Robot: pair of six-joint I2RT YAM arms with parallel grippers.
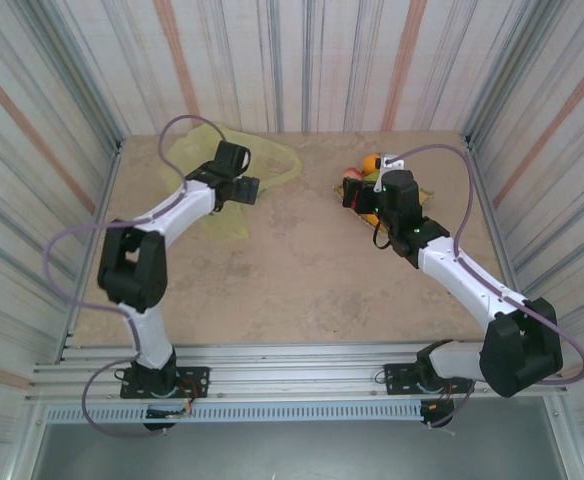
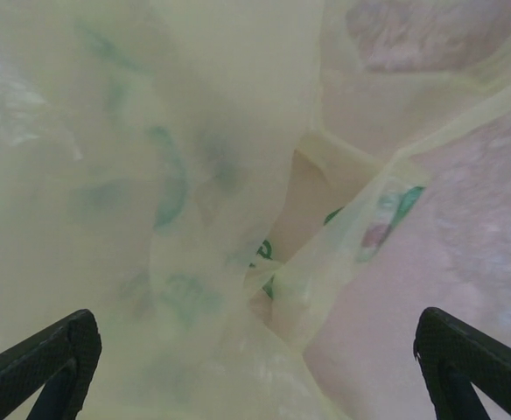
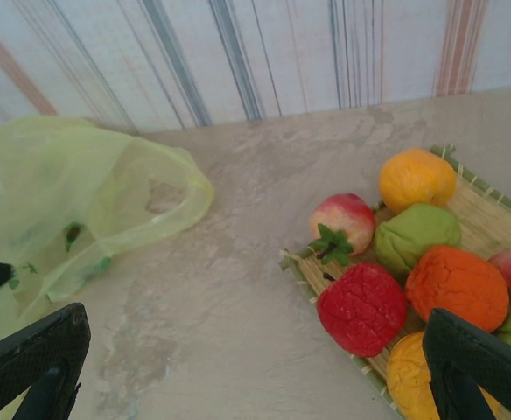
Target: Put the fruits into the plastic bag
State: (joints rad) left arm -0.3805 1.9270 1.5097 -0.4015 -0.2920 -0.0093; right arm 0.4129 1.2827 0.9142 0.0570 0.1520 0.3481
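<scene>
Left gripper (image 2: 255, 328) over the plastic bag (image 2: 150, 157), right gripper (image 3: 255, 319) at the fruits (image 3: 417, 254), both wide open, empty.
The bag lies crumpled on the table's (image 1: 292, 280) far left, beneath the left gripper, its loop handle (image 3: 181, 197) reaching toward the fruits, clustered on a bamboo mat (image 3: 492, 206) just ahead of the right gripper.
</scene>
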